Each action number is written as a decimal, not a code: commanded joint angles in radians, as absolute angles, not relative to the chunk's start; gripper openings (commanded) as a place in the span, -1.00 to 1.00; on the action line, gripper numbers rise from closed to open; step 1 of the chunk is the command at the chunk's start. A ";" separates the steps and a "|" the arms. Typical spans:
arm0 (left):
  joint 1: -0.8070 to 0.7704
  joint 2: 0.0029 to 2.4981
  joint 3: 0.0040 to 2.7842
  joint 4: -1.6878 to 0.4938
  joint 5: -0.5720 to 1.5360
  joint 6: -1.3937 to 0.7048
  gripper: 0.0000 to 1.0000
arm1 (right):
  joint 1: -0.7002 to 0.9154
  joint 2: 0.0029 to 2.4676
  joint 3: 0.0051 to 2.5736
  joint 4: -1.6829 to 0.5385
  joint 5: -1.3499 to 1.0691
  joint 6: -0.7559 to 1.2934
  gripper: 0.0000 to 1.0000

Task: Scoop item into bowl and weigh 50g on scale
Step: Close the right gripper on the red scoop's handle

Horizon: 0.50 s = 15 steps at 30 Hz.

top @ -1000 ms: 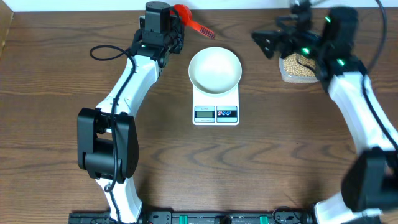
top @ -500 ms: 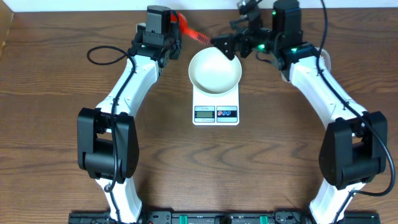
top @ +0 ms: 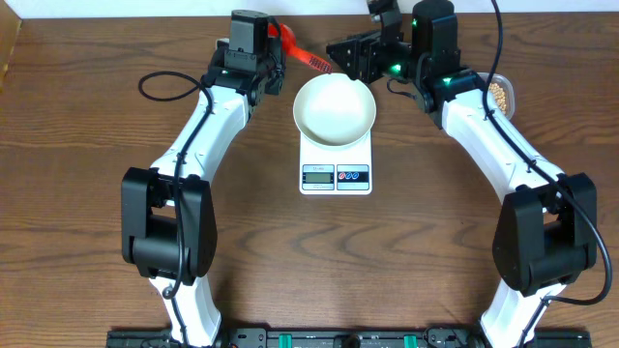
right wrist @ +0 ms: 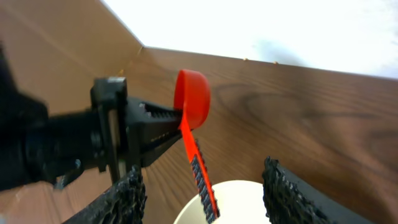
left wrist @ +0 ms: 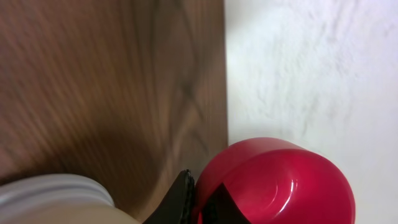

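Left pincer (top: 273, 41) is up at the far edge of the table (top: 77, 193), clamped hard on the neck of the red scoop (top: 308, 53). The scoop's handle pokes out to the right, slanting down toward the bowl. A black cable (top: 160, 82) loops on the wood beside that arm, well out of the action.

Now the right pincer (right wrist: 200, 168): it's open, one finger on each side of the handle, with a gap showing on both sides. Nothing is gripped there yet. This looks like a hand-over, scoop passing from left to right.

Just below sits the white bowl (top: 335, 106), squarely on the scale (top: 336, 177). It's bare inside, so no weighing has started. The display is too small to read.

Far right are the beans (top: 499, 94), in a clear tub (top: 511, 95) that peeks out from under the right forearm.

What's needed next? I'd say the right pincer has to pinch the handle firmly before the left lets go, or the scoop drops into the bowl. Then comes a long swing right to the tub. The arm's own forearm hangs over the tub, so it must reposition to dip in. The handle is thin and ridged, so a skewed grip could twist it.
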<state>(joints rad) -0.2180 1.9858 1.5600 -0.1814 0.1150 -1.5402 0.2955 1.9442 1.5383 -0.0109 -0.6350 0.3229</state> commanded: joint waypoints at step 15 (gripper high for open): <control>-0.220 1.956 1.560 -0.182 0.307 -1.661 -0.86 | 0.329 1.985 1.559 -0.016 -0.600 0.456 0.08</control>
